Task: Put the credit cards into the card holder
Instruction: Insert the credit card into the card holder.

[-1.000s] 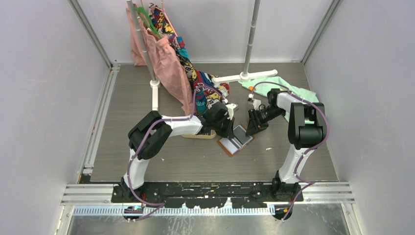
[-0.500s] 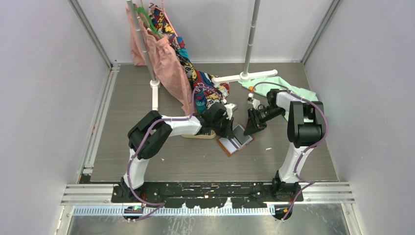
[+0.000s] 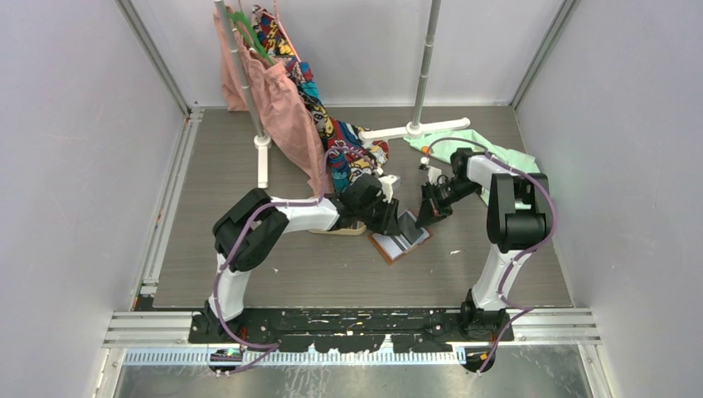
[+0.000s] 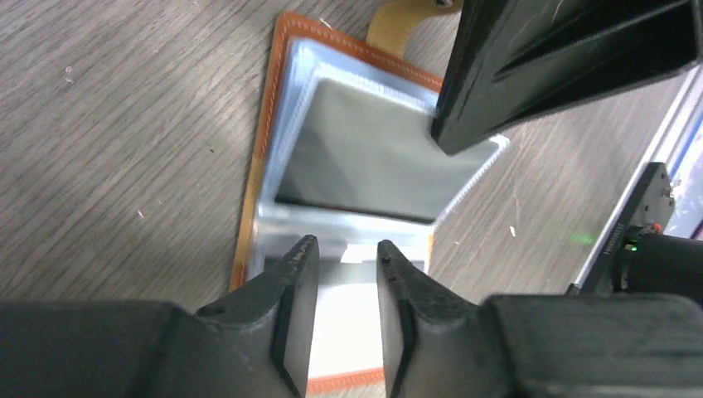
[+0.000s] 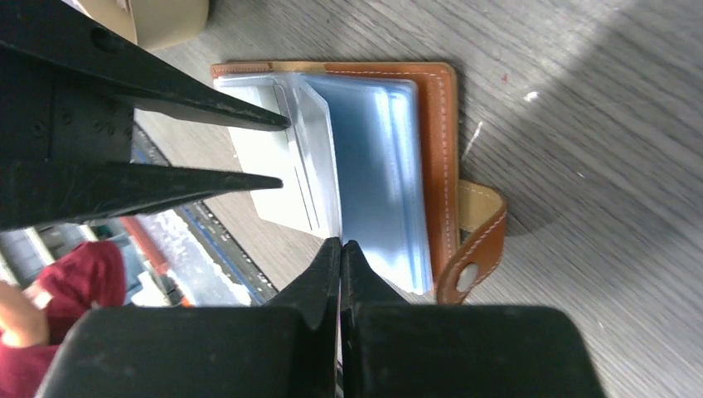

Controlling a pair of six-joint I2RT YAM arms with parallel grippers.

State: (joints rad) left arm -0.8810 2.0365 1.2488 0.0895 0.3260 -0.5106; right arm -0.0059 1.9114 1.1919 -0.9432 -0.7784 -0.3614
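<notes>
The tan-brown leather card holder (image 3: 400,241) lies open on the table, clear plastic sleeves fanned out and snap tab (image 5: 472,240) to one side. My right gripper (image 5: 341,243) is shut on the edge of one sleeve and holds that leaf raised; a grey card (image 4: 373,157) shows in it. My left gripper (image 4: 346,247) is open, jaws a finger's width apart, low over the sleeves with a white card (image 4: 352,327) below it. In the right wrist view its fingers (image 5: 191,99) reach in from the left. Loose cards are out of view.
An oval tan wooden tray (image 3: 340,229) sits under my left arm, beside the holder. A clothes rack with pink and patterned garments (image 3: 290,108) stands behind. Its white base (image 3: 414,128) and a green cloth (image 3: 481,149) lie at the back right.
My right gripper has drawn slightly back, tilting the pinched sleeve further up. My left gripper has opened a little over the holder.
</notes>
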